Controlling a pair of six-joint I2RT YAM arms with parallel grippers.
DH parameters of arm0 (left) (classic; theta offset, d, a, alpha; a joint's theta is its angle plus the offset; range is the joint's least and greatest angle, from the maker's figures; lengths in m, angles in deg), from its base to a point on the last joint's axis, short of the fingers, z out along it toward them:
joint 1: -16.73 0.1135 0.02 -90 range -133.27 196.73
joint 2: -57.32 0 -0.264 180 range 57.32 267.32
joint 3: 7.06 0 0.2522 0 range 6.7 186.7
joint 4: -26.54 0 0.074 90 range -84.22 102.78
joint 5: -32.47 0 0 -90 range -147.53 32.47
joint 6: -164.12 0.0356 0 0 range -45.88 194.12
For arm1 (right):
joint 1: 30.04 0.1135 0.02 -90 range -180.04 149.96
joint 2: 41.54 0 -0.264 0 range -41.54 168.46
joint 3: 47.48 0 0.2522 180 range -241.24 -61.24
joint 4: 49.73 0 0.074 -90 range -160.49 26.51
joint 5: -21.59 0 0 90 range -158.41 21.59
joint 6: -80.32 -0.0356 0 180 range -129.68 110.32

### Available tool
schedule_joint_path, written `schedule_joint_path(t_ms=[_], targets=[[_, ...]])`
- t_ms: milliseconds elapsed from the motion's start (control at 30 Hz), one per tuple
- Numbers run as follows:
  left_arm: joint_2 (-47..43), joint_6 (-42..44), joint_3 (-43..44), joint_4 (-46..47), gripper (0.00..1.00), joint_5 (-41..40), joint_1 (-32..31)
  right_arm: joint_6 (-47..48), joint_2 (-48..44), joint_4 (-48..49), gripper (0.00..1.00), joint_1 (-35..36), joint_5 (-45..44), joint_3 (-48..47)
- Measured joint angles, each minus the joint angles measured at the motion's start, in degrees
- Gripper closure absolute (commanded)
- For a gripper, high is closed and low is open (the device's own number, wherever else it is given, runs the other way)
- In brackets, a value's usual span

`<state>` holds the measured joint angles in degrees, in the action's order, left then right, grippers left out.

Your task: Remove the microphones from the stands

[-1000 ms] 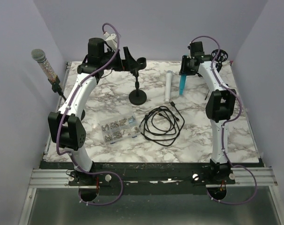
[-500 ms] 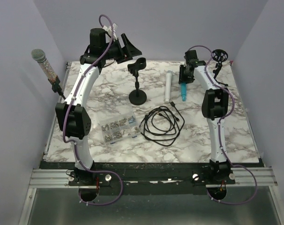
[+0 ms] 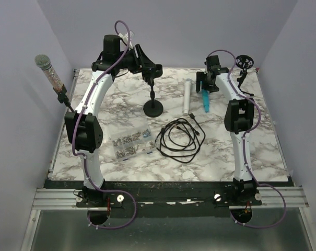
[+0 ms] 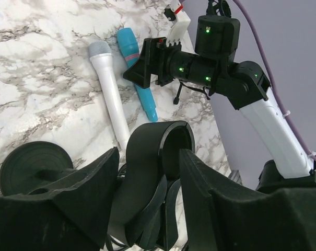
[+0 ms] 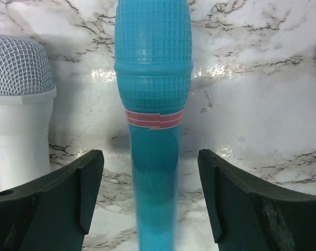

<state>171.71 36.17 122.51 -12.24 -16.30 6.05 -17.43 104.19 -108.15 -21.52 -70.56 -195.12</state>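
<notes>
The blue microphone lies flat on the marble table, apart from the stand and next to a white microphone. My right gripper is open just above it, one finger on each side of the handle and not touching it. The black stand has a round base, and its clip holds nothing. My left gripper is shut on that clip, its fingers against both sides.
A coiled black cable and a clear parts box lie in front of the stand. A glittery microphone sticks up at the left wall. A second small black stand is at the back right corner.
My right gripper set the blue microphone down on the table and opened, letting it go. My left gripper lifted off the stand, came back and closed round its clip.
</notes>
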Motion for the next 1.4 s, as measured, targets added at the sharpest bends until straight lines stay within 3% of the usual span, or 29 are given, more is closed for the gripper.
schedule_joint_path(t_ms=[233,433,700,900,1000,1100,1200,1267,1400], targets=[[0.0,2.54,-0.98,-0.37,0.65,-0.2,-0.2,-0.35,-1.18,0.02,0.11,0.0,-0.15,0.02],[-0.92,5.25,-3.08,2.71,0.72,-1.55,-0.9,-2.32,-9.35,1.49,0.1,0.0,0.55,2.54],[-3.93,9.92,-11.82,6.99,0.81,-7.67,-2.71,-8.28,-25.0,11.82,0.1,0.02,9.64,13.14],[-5.62,10.91,-17.62,11.96,0.81,-10.71,-3.34,-13.16,-28.09,18.53,0.1,0.44,17.64,18.47],[-5.73,10.99,-18.34,13.73,0.64,-10.91,-3.43,-14.43,-28.09,19.17,0.1,0.81,19.61,20.09],[-5.73,10.91,-18.64,14.05,0.33,-11.34,-3.43,-14.95,-28.09,19.41,0.1,1.2,20.52,20.55],[-5.62,10.88,-18.75,11.74,0.19,-12.41,-3.43,-15.19,-28.09,19.85,0.1,1.57,21.09,20.57],[-5.62,10.84,-18.4,10.1,0.02,-13.14,-3.28,-15.26,-28.09,19.98,0.1,1.6,21.16,20.57],[-5.62,11.56,-15.13,5.25,0.01,-14.01,-3.26,-15.32,-28.09,20.28,0.1,1.9,21.4,20.57]])
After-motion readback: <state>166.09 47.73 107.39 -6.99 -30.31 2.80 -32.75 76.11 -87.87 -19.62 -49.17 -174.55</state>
